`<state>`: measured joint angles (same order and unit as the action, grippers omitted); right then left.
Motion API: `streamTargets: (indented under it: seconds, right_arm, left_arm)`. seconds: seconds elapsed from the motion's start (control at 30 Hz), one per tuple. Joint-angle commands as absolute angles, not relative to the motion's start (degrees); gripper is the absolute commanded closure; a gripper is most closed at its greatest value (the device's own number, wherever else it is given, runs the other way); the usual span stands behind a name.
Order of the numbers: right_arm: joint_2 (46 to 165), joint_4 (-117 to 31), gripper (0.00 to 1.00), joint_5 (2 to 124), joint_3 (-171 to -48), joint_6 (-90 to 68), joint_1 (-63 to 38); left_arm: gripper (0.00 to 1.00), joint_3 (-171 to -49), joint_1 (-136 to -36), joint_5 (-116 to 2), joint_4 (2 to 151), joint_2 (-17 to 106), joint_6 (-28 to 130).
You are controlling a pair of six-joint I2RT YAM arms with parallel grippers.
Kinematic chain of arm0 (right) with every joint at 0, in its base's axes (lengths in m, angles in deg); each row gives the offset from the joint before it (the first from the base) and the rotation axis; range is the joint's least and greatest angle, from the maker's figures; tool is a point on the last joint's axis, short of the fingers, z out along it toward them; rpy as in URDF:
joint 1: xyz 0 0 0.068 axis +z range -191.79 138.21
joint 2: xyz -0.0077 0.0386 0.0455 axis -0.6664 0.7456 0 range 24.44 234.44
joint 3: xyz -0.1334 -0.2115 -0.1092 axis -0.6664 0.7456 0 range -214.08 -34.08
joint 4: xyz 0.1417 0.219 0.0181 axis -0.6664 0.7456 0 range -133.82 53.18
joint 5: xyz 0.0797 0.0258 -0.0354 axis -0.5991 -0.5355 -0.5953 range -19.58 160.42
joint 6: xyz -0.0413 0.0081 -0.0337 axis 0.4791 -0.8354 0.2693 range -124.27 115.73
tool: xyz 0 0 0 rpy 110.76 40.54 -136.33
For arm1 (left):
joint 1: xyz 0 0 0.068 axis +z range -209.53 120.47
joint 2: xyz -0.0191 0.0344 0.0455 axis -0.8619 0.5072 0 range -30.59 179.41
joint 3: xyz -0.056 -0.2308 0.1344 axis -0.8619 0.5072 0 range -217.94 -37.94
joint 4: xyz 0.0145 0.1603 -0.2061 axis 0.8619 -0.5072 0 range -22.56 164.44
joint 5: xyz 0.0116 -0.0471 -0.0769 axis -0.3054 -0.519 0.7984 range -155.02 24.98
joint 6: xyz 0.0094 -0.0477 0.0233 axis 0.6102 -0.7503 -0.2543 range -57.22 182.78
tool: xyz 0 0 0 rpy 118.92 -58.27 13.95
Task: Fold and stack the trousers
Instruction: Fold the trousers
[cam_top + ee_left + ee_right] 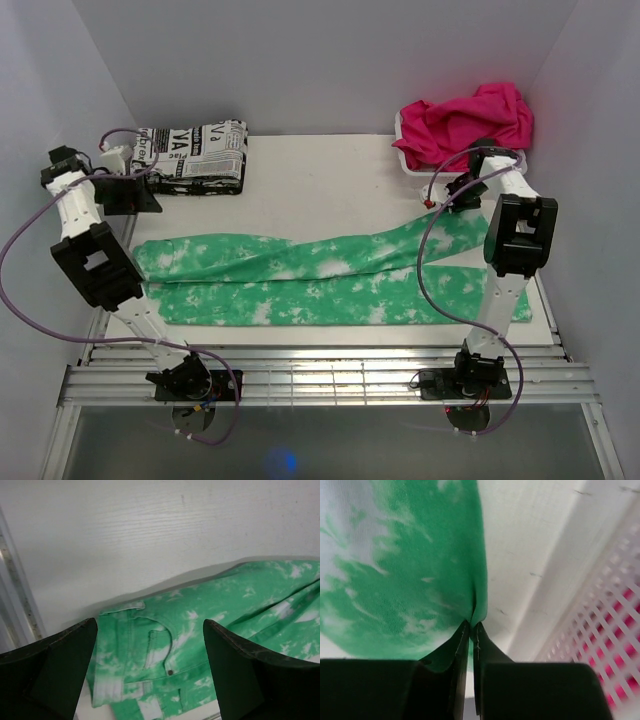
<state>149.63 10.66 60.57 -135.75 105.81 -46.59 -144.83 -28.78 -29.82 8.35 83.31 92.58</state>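
Pinching only a thin hem fold at the right edge of the desk (330, 180), the right end effector (471, 630) may drop the trousers (300, 280), which lie spread along the near edge, when it lifts, while the left end effector (150, 627) hangs released.

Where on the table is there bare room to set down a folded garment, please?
Bare table between the newsprint-patterned cloth and the basket of pink cloth, behind the trousers. The near half is crowded: trousers span it.

Top cam looks down from high at the near side; both wrist cams sit super close over the trousers (300, 300), which all three share.
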Motion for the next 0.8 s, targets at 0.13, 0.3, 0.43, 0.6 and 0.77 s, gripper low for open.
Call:
streamTargets:
  seconds: [0.13,0.3,0.43,0.6,0.77]
  right_arm:
    - [126.1,7.1,0.92,55.8,-127.7,99.8,-47.8]
    - [108.5,3.0,0.92,55.1,-110.3,101.5,-49.7]
    - [95.7,-1.6,0.92,53.5,-97.0,104.9,-52.9]
    - [83.3,-3.8,0.92,51.2,-85.0,109.4,-58.1]
    - [77.4,-8.1,0.92,51.1,-72.6,111.5,-60.2]
  left_arm:
    - [0.02,-135.1,-24.1,-22.2,12.9,72.4,114.6]
    - [0.13,-124.6,-23.9,-22.0,4.4,67.4,135.7]
    - [0.17,-115.6,-23.9,-23.4,2.8,61.9,147.6]
    - [0.18,-106.2,-23.8,-24.9,6.3,57.7,156.5]
    - [0.17,-101.8,-23.8,-26.2,9.6,57.6,158.3]
